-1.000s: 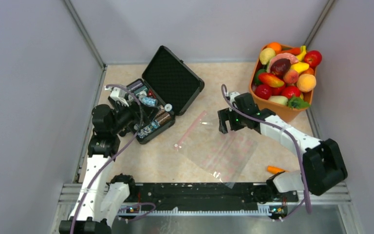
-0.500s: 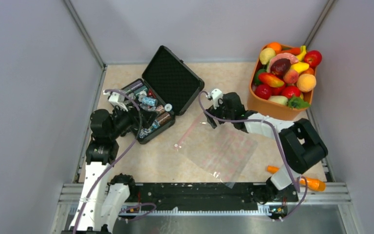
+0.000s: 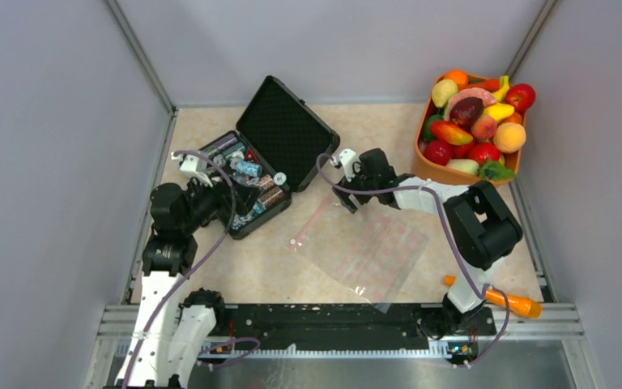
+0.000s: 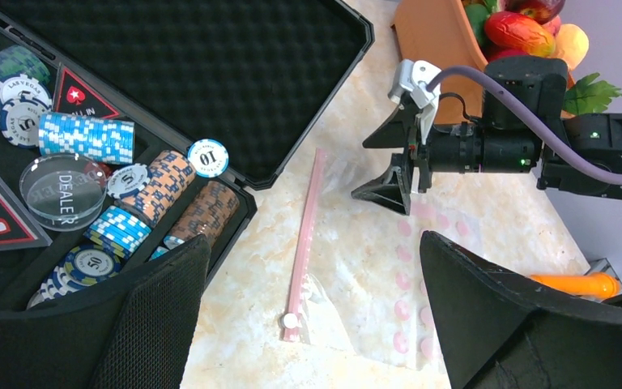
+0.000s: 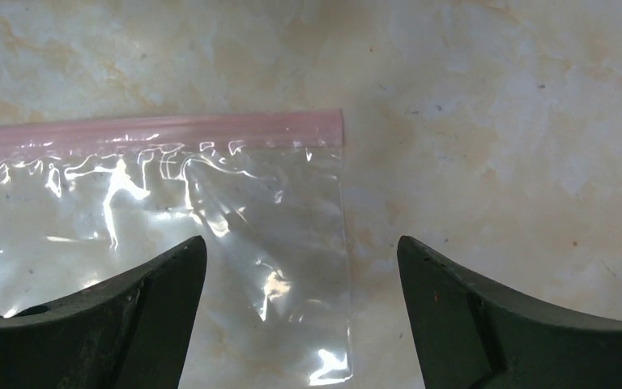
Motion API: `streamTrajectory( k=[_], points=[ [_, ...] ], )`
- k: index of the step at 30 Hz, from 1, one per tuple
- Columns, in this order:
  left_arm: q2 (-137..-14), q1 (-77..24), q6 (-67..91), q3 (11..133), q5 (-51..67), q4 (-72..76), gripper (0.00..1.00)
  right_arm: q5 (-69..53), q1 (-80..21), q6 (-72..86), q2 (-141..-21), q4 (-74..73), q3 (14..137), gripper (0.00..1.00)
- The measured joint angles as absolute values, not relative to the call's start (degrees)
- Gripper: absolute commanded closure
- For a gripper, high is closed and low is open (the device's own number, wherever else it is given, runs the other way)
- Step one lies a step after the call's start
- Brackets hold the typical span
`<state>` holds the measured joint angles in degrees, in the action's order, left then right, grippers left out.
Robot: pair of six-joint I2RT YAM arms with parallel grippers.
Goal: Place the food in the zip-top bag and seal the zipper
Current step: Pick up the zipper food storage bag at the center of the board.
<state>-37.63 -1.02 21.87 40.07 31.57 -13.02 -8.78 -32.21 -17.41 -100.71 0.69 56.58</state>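
The zip-top bag (image 3: 368, 243) lies flat and empty on the table, its pink zipper (image 3: 316, 215) along the left edge. My right gripper (image 3: 351, 197) is open, hovering over the far corner of the bag's mouth. In the right wrist view the zipper's end (image 5: 154, 128) and the clear bag corner (image 5: 235, 219) lie between and ahead of the open gripper (image 5: 301, 267). My left gripper (image 4: 316, 324) is open and empty, high above the table, with the zipper's near end and its white slider (image 4: 291, 320) ahead of and below it. The food (image 3: 474, 121) is piled in an orange basket.
The orange basket (image 3: 453, 178) stands at the far right. An open black case (image 3: 283, 134) of poker chips (image 4: 89, 138) lies at the left, beside my left gripper. An orange carrot-like stick (image 3: 509, 301) lies near the right arm's base.
My right gripper has swung left and away, from over the bag's right part to its far mouth corner. The left arm has shifted only slightly. The bag has not moved.
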Motion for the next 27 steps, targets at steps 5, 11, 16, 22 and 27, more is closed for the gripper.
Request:
streamTrajectory(
  k=[5,11,16,22,27],
  points=[
    [-37.60,-1.02,21.65,40.01,31.00,-13.56,0.01,-8.67,-32.21,-17.39,-102.83,-2.48,59.11,0.14],
    [-37.60,-1.02,21.28,39.94,30.28,-13.74,0.01,-9.58,-32.18,-17.91,-103.59,-6.33,59.51,0.24],
    [-37.60,-1.02,21.30,39.94,30.09,-13.72,0.01,-10.24,-32.16,-17.72,-106.63,-8.95,63.94,0.33],
    [-37.60,-1.02,21.28,39.94,29.91,-13.74,0.01,-10.44,-32.21,-17.21,-107.11,-9.34,64.55,0.66],
    [-37.65,-1.02,21.28,39.94,29.56,-13.74,0.01,-9.06,-32.69,-17.06,-106.63,-8.21,63.61,0.89]
  ],
)
